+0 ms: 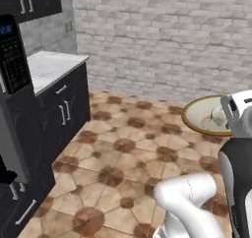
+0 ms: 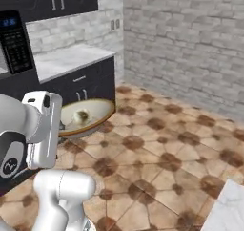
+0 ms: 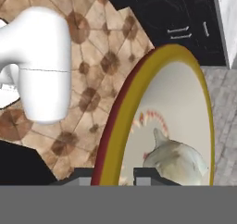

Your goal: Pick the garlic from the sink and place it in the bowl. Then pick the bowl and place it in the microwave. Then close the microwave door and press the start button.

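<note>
Colours here: the bowl has a tan-brown, almost mustard-yellow rim and a dark red band just below it outside, with a cream inside, plus a faint ring of reddish dashes near the centre in the hand view. The garlic in it is whitish-grey. Floor is beige tile with dark brown star-like blotches. Back wall is pale grey brick. Cabinets are black with silvery handles, and the worktop is white marble. The microwave panel is black with a blue display.
</note>
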